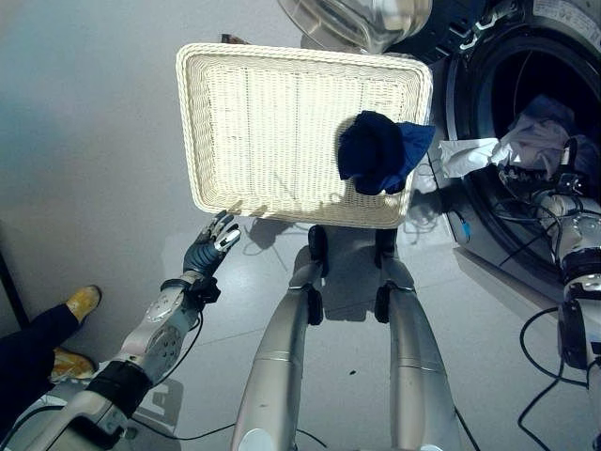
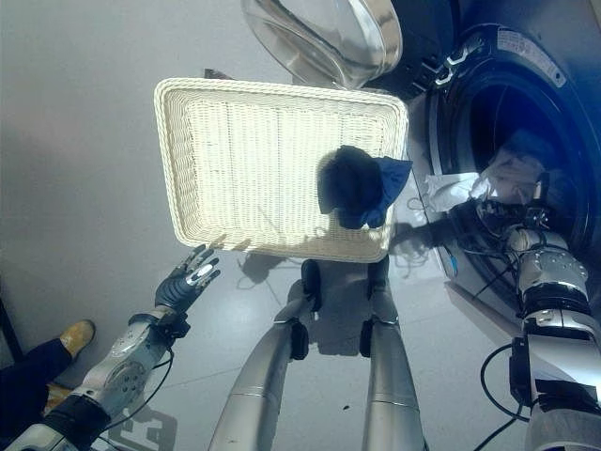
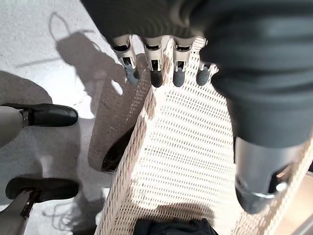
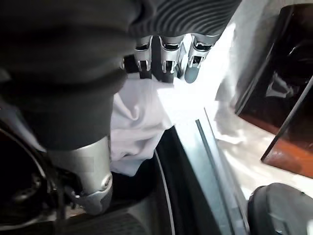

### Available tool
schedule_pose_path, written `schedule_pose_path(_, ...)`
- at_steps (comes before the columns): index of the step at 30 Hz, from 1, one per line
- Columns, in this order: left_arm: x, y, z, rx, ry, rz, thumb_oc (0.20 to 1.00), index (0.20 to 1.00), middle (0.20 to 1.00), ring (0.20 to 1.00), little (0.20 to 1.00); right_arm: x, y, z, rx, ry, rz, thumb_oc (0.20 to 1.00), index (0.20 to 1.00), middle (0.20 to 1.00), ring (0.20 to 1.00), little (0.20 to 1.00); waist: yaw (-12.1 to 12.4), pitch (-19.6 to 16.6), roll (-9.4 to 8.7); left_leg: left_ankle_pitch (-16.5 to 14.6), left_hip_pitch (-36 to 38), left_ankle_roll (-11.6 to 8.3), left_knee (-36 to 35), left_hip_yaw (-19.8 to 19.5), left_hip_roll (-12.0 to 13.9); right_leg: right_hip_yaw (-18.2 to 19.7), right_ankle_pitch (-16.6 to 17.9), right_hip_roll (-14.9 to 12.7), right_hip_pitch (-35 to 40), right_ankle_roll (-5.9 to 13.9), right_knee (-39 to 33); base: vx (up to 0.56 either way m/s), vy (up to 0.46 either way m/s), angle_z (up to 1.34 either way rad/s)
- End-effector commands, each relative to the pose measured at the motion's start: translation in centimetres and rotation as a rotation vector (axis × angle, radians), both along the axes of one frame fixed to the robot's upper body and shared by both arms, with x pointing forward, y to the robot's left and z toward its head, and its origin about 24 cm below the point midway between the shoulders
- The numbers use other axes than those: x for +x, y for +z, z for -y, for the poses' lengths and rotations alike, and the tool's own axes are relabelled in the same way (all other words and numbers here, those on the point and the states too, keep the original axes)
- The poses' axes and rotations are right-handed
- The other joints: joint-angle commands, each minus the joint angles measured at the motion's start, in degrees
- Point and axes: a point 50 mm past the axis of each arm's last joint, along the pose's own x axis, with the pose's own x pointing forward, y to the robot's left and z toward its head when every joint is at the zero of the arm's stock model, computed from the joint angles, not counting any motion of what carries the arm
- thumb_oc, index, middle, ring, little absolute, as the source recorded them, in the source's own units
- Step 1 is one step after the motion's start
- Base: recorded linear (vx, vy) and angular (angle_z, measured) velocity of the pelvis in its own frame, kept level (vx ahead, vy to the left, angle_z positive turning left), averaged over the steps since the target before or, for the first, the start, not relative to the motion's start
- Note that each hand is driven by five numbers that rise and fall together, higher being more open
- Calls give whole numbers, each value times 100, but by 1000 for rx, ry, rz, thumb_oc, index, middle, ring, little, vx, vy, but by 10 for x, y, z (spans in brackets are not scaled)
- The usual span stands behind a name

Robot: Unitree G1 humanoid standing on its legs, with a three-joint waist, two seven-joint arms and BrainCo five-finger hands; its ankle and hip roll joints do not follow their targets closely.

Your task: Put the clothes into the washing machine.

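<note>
Pale grey floor [image 1: 94, 141], smooth, lit hard from above. On it a white wicker basket [image 1: 235, 122], rectangular, set beside a front-loading washer [image 1: 526, 122] with its glass door [image 1: 362, 21] swung open over the basket's far corner.

Progress: partly done, by the look of it. The basket holds one item, a dark navy garment [image 1: 374, 152] bunched against the wall nearest the washer, with a brighter blue fold showing at its edge. Rest of the basket shows bare weave. At the drum mouth a white garment [image 1: 470, 155] hangs half out over the door seal; more pale cloth [image 1: 540, 132] lies deeper in the drum. Judged left to do: push the white piece fully in, then fetch the navy one.

Right robot hand [image 4: 166, 61] is at the drum mouth. In the right wrist view its fingers run fairly straight with tips against the white cloth; whether they pinch it or only press it cannot be told. Left robot hand [image 1: 214, 242] hovers just off the basket's near corner, fingers extended and spread, holding nothing; the left wrist view shows the fingertips [image 3: 156, 78] over the basket rim.

A person's dark trouser leg and tan shoe [image 1: 83, 303] show at the floor's edge, well apart from the basket.

Writing: a small label strip [image 2: 531, 54] on the washer's front ring, print too small to read. No other markings legible.
</note>
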Motion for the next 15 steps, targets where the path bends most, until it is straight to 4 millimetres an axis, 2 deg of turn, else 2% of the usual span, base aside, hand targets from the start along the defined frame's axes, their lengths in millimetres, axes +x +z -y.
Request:
schedule_pose_path(1,-4,-6,-6,-37,42,18,1000,1000,1000,1000,1000,-29,19,45,-135,-162,86,1000,1000,1000,1000,1000,-46,-105,399,79,152,-548,-418,-129,168,-440,-1025,260,18,17,858,0,0,0)
schedule_pose_path(5,-8,-14,-1,-57,46,14,1000,1000,1000,1000,1000,-25,25,35,-110,-271,232,1000,1000,1000,1000,1000,-124,-105,397,96,219,-556,-529,-71,160,-374,-966,313,65,65,720,-25,74,-2)
schedule_pose_path(8,-9,-15,1,-61,47,14,1000,1000,1000,1000,1000,-24,25,33,-97,-295,252,1000,1000,1000,1000,1000,-135,-105,403,96,222,-556,-542,-57,160,-360,-958,320,62,72,702,-17,70,-10)
schedule_pose_path(9,-9,-19,6,-80,52,17,1000,1000,1000,1000,1000,-22,15,22,-24,-328,271,1000,1000,1000,1000,1000,-186,-105,436,104,255,-552,-612,-22,139,-307,-944,348,71,103,650,-29,110,-13)
schedule_pose_path(15,-9,-23,17,-105,55,20,1000,1000,1000,1000,1000,-21,-15,-1,60,-362,245,1000,1000,1000,1000,1000,-243,-105,505,146,317,-534,-724,49,96,-224,-931,348,91,122,586,-26,99,-5)
